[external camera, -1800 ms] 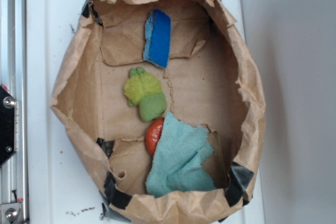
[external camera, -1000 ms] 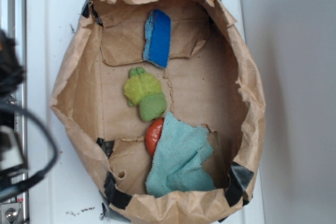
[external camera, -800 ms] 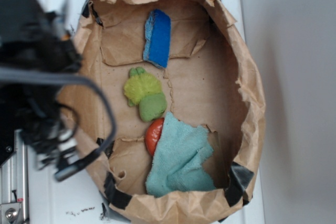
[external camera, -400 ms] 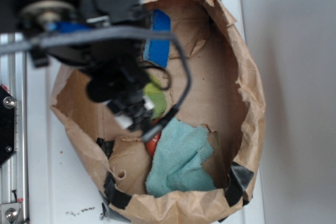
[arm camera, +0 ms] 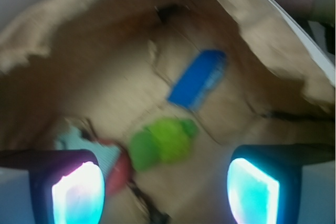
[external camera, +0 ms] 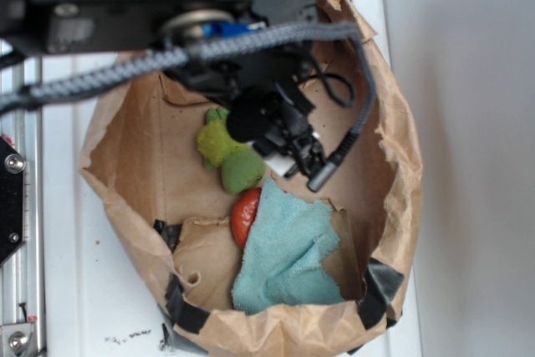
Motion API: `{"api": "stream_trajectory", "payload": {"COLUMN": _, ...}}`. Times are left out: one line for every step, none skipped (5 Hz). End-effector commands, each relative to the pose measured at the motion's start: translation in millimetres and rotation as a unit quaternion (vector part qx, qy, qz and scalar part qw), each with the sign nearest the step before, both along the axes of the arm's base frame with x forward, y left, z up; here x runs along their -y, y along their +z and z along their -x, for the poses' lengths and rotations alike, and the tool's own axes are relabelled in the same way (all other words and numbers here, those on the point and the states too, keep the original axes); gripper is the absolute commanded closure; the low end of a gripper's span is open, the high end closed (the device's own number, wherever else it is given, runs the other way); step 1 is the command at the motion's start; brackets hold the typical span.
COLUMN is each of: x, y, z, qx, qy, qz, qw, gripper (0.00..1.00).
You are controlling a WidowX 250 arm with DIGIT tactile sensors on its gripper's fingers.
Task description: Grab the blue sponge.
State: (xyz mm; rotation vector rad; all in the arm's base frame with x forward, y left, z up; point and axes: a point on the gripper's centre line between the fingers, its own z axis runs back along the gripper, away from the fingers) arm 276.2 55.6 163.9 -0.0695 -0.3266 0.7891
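So the arm has swung in from the left over the last second or so and now hangs over the paper bag, hiding the blue sponge from the exterior view. The wrist view shows it lying on the bag floor just past the green plush, with the fingers spread wide and nothing between them. Looks like the reach is well under way; the bag's crumpled walls sit close on the sponge's far side, with more open floor toward the plush and teal cloth.
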Motion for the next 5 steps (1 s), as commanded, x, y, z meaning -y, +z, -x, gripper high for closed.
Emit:
{"api": "stream_trajectory", "payload": {"x": -25, "y": -26, "z": -1, "qx": 0.023, "qy": 0.073, "qz": 0.047, "qw": 0.996, "gripper": 0.0}}
{"api": "stream_trajectory", "payload": {"x": -47, "y": -47, "z": -7, "qx": 0.0, "qy": 0.128, "qz": 0.032, "qw": 0.991, "gripper": 0.0}}
{"api": "stream_trajectory", "payload": {"x": -64, "y": -56, "z": -11, "qx": -0.013, "qy": 0.168, "qz": 0.034, "qw": 0.985, "gripper": 0.0}}
{"api": "stream_trajectory", "payload": {"x": -74, "y": -61, "z": -59, "qx": -0.021, "qy": 0.214, "qz": 0.038, "qw": 0.976, "gripper": 0.0}}
{"api": "stream_trajectory", "payload": {"x": -86, "y": -72, "z": -57, "qx": -0.039, "qy": 0.243, "qz": 0.034, "qw": 0.969, "gripper": 0.0}}
